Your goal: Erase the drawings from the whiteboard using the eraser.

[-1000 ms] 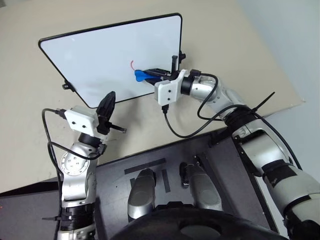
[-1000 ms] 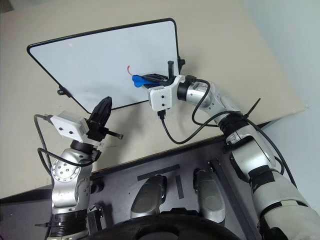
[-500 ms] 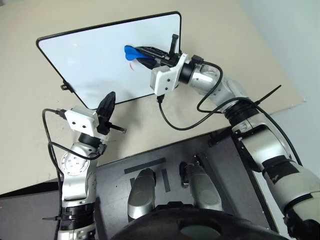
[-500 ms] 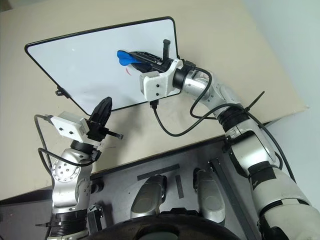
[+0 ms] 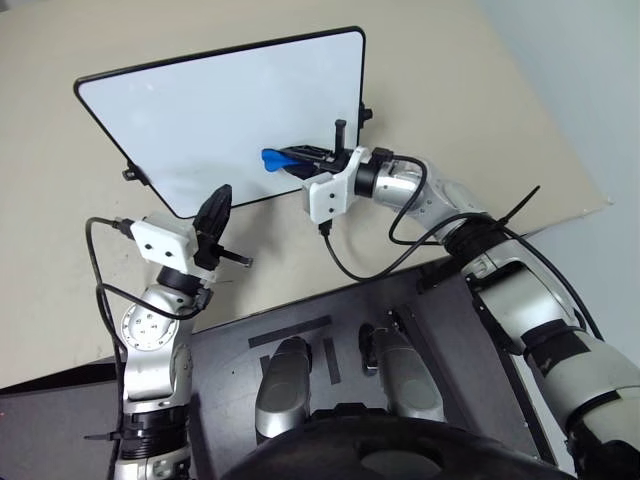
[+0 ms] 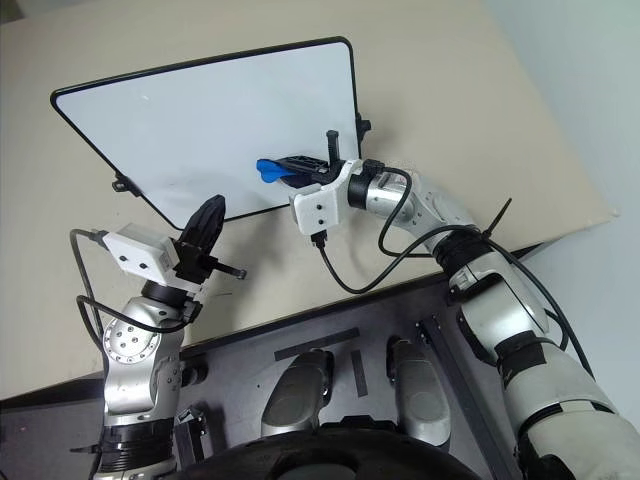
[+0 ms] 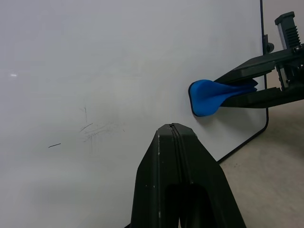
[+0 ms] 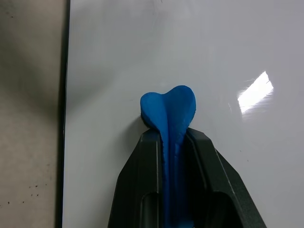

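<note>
We see the right end effector [image 5: 300, 157] clamped on the blue eraser [image 5: 276, 156], whose flared end presses against the whiteboard [image 5: 190, 110] near its lower right corner. The board stands on the counter [image 5: 460, 90]. Our left end effector [image 5: 216, 212] hangs near the board's lower edge, fingers together.

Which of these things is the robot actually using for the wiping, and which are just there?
In use:
- whiteboard
- eraser, held against the board
- right gripper, shut on the eraser

Just there:
- left gripper, shut, holding nothing, short of the board
- table under the board
</note>
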You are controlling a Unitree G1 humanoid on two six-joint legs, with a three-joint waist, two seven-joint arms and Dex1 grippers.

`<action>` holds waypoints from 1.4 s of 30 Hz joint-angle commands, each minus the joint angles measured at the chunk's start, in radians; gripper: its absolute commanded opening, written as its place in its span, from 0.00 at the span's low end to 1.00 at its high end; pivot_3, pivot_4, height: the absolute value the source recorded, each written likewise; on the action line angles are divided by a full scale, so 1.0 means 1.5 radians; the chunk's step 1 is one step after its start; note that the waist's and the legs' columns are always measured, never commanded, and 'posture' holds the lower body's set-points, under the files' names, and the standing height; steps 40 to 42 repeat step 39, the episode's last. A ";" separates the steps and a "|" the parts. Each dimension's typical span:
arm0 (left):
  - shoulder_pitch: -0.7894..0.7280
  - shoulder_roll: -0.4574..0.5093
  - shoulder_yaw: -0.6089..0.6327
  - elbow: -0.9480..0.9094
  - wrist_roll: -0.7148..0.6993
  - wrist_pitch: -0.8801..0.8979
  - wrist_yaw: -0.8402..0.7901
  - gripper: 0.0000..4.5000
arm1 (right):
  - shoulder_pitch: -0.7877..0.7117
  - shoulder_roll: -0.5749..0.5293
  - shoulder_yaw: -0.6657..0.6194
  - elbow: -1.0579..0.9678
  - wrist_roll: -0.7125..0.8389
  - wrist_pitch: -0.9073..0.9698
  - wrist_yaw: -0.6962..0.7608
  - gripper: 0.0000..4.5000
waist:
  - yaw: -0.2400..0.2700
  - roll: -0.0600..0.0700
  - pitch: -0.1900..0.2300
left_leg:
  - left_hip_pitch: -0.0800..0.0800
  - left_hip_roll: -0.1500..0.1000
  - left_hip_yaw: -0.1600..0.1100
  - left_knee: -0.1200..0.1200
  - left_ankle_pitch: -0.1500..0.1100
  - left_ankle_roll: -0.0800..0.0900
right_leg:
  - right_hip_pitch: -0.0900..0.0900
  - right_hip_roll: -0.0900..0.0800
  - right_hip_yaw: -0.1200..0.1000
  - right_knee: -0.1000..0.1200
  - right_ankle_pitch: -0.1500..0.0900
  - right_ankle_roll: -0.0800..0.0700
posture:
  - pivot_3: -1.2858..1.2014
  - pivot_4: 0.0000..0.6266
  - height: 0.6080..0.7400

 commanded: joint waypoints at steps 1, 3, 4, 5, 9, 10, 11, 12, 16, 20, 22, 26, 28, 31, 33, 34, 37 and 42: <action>0.008 0.005 0.017 -0.013 -0.016 -0.019 -0.007 0.00 | 0.044 -0.018 -0.029 -0.088 0.122 0.042 0.125 0.08 | 0.000 0.000 0.000 | 0.000 0.000 0.000 0.000 0.000 0.000 | 0.000 0.000 0.000 0.000 0.000 0.000 | 0.52 0.24 1.00; 0.017 0.008 0.022 -0.015 -0.023 -0.022 -0.014 0.00 | 0.093 -0.040 -0.042 -0.164 0.203 0.113 0.211 0.08 | 0.002 0.000 0.000 | -0.001 0.000 0.000 0.000 0.000 0.000 | 0.000 0.000 -0.001 -0.002 0.000 0.000 | 0.52 0.24 1.00; 0.020 0.010 0.025 -0.015 -0.028 -0.023 -0.018 0.00 | 0.113 -0.050 -0.048 -0.199 0.232 0.150 0.242 0.08 | 0.004 0.000 0.000 | -0.002 0.000 0.000 0.000 -0.001 0.000 | 0.000 0.000 -0.001 -0.003 0.000 0.000 | 0.52 0.24 1.00; 0.024 0.012 0.026 -0.015 -0.032 -0.023 -0.022 0.00 | 0.139 -0.064 -0.055 -0.240 0.263 0.196 0.276 0.08 | 0.004 0.000 0.000 | -0.003 0.000 0.000 0.000 -0.001 0.000 | 0.000 0.000 -0.001 -0.003 0.000 0.000 | 0.52 0.24 1.00; 0.030 0.017 0.030 -0.013 -0.042 -0.024 -0.034 0.00 | 0.228 -0.115 -0.084 -0.378 0.373 0.380 0.368 0.08 | 0.005 -0.001 0.000 | -0.004 0.000 0.000 0.002 -0.002 0.000 | 0.000 0.000 -0.001 -0.003 0.000 0.000 | 0.52 0.24 1.00; 0.030 0.019 0.032 -0.011 -0.043 -0.023 -0.038 0.00 | 0.249 -0.129 -0.092 -0.406 0.390 0.416 0.382 0.08 | 0.006 -0.001 0.000 | -0.004 0.000 0.000 0.002 -0.002 0.000 | 0.000 0.000 -0.001 -0.003 0.000 0.000 | 0.52 0.24 1.00; 0.029 0.021 0.033 -0.007 -0.046 -0.023 -0.042 0.00 | 0.267 -0.138 -0.097 -0.428 0.402 0.450 0.389 0.08 | 0.005 -0.001 0.000 | -0.004 0.000 0.000 0.002 -0.002 0.000 | 0.000 0.000 -0.002 -0.003 0.000 0.000 | 0.52 0.24 1.00; 0.028 0.022 0.031 -0.005 -0.045 -0.022 -0.044 0.00 | 0.282 -0.147 -0.102 -0.444 0.409 0.472 0.395 0.08 | 0.005 -0.001 -0.001 | -0.004 0.000 0.000 0.002 -0.002 0.000 | 0.001 0.000 -0.002 -0.003 0.000 0.000 | 0.52 0.24 1.00; 0.016 0.034 0.034 0.009 -0.054 -0.020 -0.061 0.00 | 0.301 -0.145 -0.087 -0.474 0.392 0.513 0.392 0.16 | 0.001 -0.001 0.000 | -0.001 0.000 0.000 0.002 0.001 -0.001 | 0.002 0.000 -0.001 -0.002 0.000 0.001 | 0.52 0.24 1.00; 0.007 0.040 0.035 0.010 -0.057 -0.015 -0.070 0.00 | 0.298 -0.120 -0.085 -0.478 0.377 0.527 0.369 0.47 | -0.001 -0.001 0.000 | 0.002 0.000 0.000 0.002 0.003 0.000 | 0.004 0.001 -0.001 -0.001 0.001 0.000 | 0.52 0.24 1.00; 0.006 0.043 0.034 0.004 -0.058 -0.010 -0.071 0.00 | 0.297 -0.113 -0.098 -0.485 0.364 0.511 0.345 0.61 | -0.002 -0.001 0.000 | 0.004 0.000 0.000 0.002 0.003 0.000 | 0.006 0.001 -0.001 -0.001 0.001 0.001 | 0.52 0.24 1.00; -0.002 0.054 0.035 0.004 -0.065 -0.001 -0.082 0.00 | 0.302 -0.107 -0.122 -0.506 0.371 0.515 0.322 0.61 | 0.000 -0.001 0.000 | 0.005 0.000 0.000 0.002 0.003 0.000 | 0.007 0.001 -0.001 -0.002 0.001 0.001 | 0.52 0.24 1.00; -0.005 0.056 0.032 0.011 -0.069 -0.003 -0.088 0.00 | 0.319 -0.107 -0.139 -0.524 0.388 0.519 0.314 0.61 | 0.001 -0.001 0.000 | 0.004 0.000 0.000 0.002 0.003 0.000 | 0.007 0.001 -0.001 -0.003 0.001 0.001 | 0.52 0.24 1.00; -0.018 0.056 0.026 0.014 -0.074 0.008 -0.093 0.00 | 0.358 -0.114 -0.185 -0.569 0.423 0.552 0.301 0.61 | 0.005 -0.001 0.000 | 0.003 -0.001 -0.001 0.002 0.002 0.001 | 0.007 0.001 -0.001 -0.003 0.000 0.003 | 0.52 0.24 1.00; -0.035 0.063 0.022 0.023 -0.075 0.015 -0.102 0.00 | 0.389 -0.120 -0.223 -0.609 0.454 0.589 0.290 0.61 | 0.005 -0.001 0.000 | 0.003 -0.001 0.000 0.002 0.002 0.000 | 0.007 0.000 -0.001 -0.003 -0.001 0.003 | 0.52 0.24 1.00; -0.043 0.066 0.020 0.029 -0.075 0.018 -0.107 0.00 | 0.405 -0.122 -0.242 -0.629 0.473 0.609 0.285 0.61 | 0.006 -0.001 0.000 | 0.003 -0.001 0.000 0.002 0.002 0.000 | 0.007 0.000 -0.001 -0.003 -0.001 0.003 | 0.52 0.24 1.00; -0.056 0.070 0.017 0.040 -0.076 0.021 -0.118 0.00 | 0.437 -0.120 -0.283 -0.671 0.510 0.660 0.265 0.61 | 0.007 -0.001 0.000 | 0.003 -0.001 0.000 0.002 0.001 0.000 | 0.007 0.000 -0.001 -0.003 -0.001 0.004 | 0.52 0.24 1.00; -0.066 0.071 0.010 0.046 -0.076 0.025 -0.124 0.00 | 0.462 -0.113 -0.327 -0.694 0.543 0.695 0.236 0.61 | 0.006 -0.001 0.000 | 0.003 -0.002 0.000 0.002 0.002 0.000 | 0.007 0.000 0.000 -0.003 -0.001 0.004 | 0.52 0.24 1.00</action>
